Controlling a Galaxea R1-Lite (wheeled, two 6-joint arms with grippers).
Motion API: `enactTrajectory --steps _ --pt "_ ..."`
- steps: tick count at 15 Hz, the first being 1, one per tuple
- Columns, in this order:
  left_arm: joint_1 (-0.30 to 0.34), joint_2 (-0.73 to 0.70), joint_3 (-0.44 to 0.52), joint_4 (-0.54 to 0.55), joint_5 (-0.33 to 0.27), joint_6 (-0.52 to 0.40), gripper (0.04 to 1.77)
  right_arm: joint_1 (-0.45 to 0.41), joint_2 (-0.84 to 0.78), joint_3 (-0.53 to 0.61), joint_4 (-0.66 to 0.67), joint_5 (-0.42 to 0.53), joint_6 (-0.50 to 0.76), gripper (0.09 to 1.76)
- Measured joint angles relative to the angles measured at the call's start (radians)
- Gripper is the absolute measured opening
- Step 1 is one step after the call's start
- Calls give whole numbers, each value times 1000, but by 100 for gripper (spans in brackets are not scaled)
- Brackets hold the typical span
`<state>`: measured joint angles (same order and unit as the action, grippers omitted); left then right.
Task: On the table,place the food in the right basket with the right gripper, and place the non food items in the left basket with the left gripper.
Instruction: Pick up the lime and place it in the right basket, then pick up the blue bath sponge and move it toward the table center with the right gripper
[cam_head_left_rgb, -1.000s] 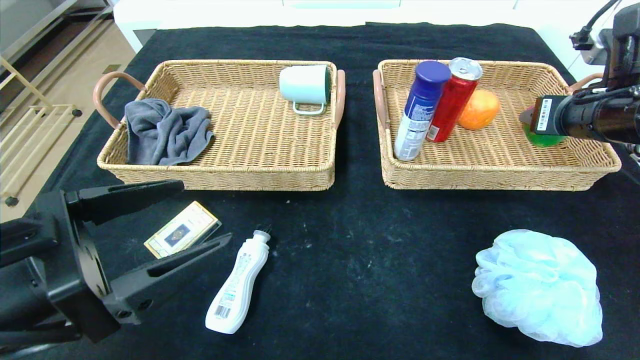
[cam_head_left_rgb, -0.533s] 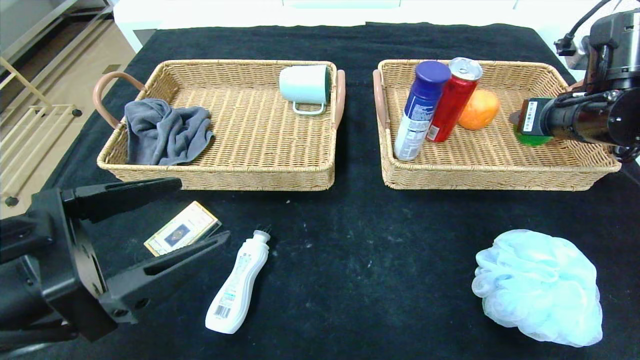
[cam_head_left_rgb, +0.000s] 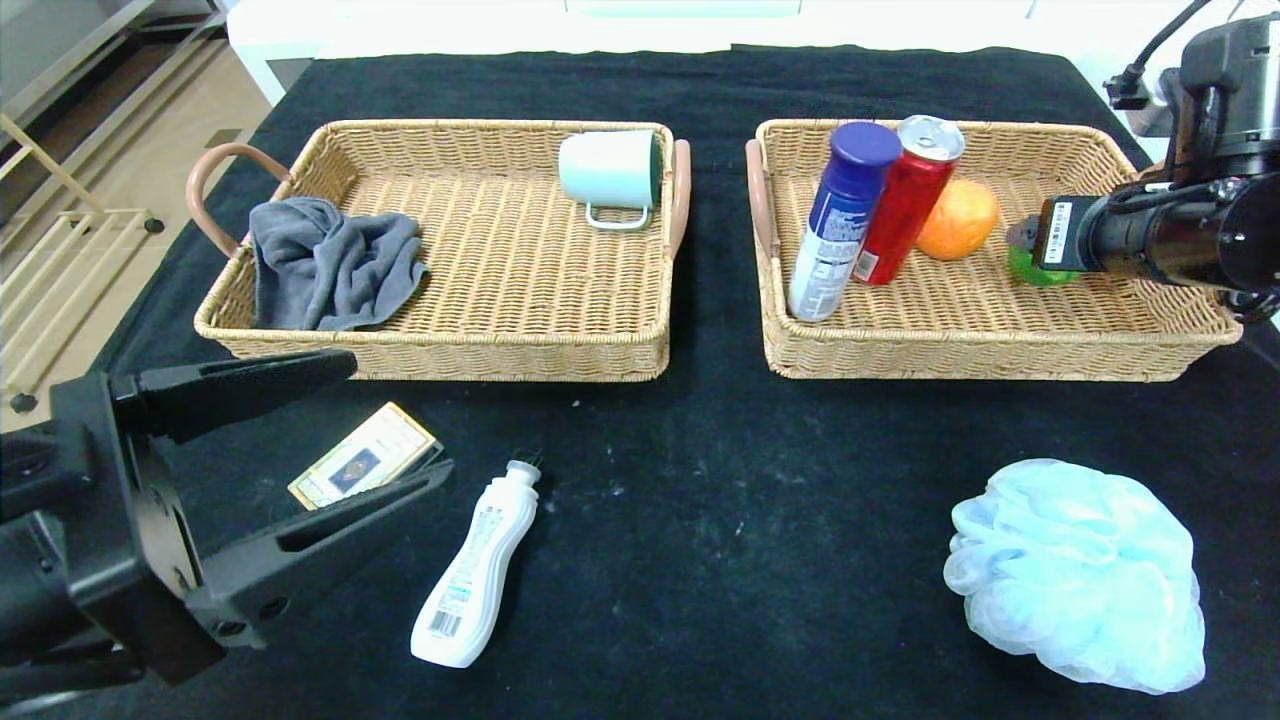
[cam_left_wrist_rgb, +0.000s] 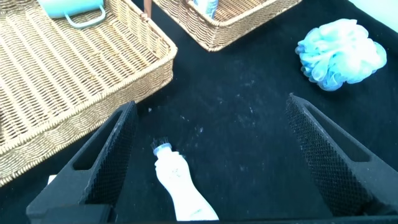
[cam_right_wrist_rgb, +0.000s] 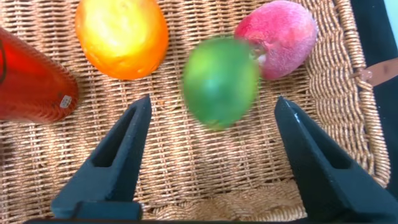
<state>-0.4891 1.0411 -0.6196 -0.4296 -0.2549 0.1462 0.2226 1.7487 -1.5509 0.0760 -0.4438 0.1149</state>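
My right gripper (cam_right_wrist_rgb: 213, 104) is open over the right basket (cam_head_left_rgb: 980, 355), near its right end. The green lime (cam_right_wrist_rgb: 221, 81) is dropping toward the basket floor between the spread jaws, touching neither, and looks blurred. It peeks out beside my right wrist in the head view (cam_head_left_rgb: 1030, 268). The red can (cam_head_left_rgb: 908, 200) and the white canister with a blue cap (cam_head_left_rgb: 840, 225) lean in that basket's left part. My left gripper (cam_head_left_rgb: 398, 415) is open and empty above the card box (cam_head_left_rgb: 362, 457). The white bottle (cam_head_left_rgb: 478, 565) and the pale blue pouf (cam_head_left_rgb: 1080, 572) lie on the black table (cam_head_left_rgb: 700, 480).
An orange (cam_head_left_rgb: 958, 218) and a pink fruit (cam_right_wrist_rgb: 277, 37) also lie in the right basket. The left basket (cam_head_left_rgb: 440, 350) holds a grey cloth (cam_head_left_rgb: 330, 262) and a tipped pale green mug (cam_head_left_rgb: 610, 170). The table's left edge drops to the floor.
My right wrist has shifted left over the right basket, and the lime has shifted left with it. My left gripper has barely moved.
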Motion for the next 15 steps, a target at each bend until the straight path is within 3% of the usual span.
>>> enactTrajectory --steps 5,8,15 --pt "0 -1 0 0 1 0 172 10 -10 9 11 0 0 157" --pt "0 -4 0 0 1 0 172 22 -41 11 90 -2 1 162" --pt "0 -6 0 1 0 8 172 146 -203 14 453 -4 11 167"
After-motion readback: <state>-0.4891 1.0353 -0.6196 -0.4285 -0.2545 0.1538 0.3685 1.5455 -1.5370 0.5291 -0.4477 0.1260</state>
